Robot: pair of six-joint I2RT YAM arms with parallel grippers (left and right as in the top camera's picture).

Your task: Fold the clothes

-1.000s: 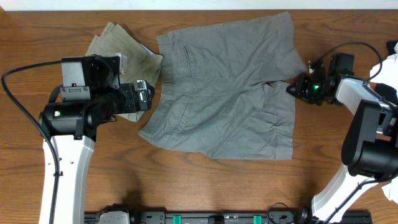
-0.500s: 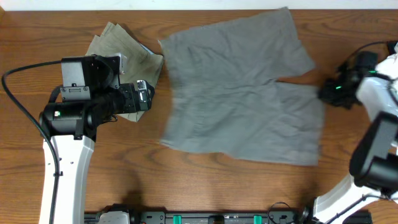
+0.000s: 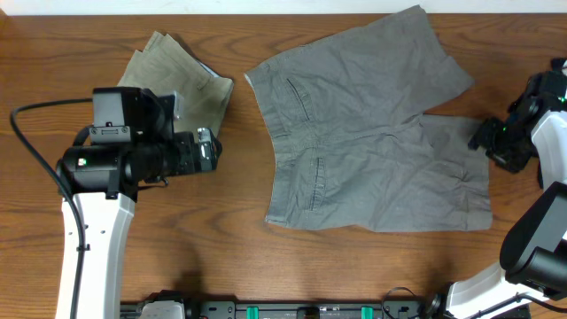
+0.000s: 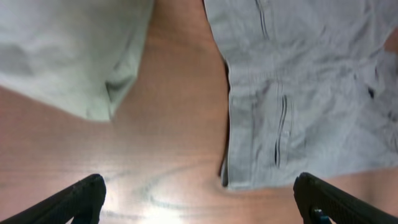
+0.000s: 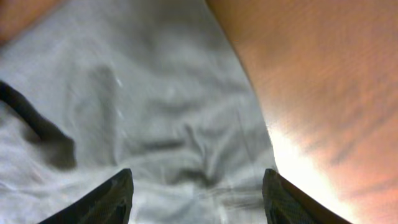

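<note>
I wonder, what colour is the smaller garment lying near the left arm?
The garment is khaki-beige; the overhead view shows it best.

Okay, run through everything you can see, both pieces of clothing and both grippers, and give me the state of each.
Grey shorts: spread flat, unfolded, slightly wrinkled.
Khaki garment: folded flat, apart from the shorts.
Left gripper: open, empty, over bare table.
Right gripper: open, empty, over a shorts leg.
</note>
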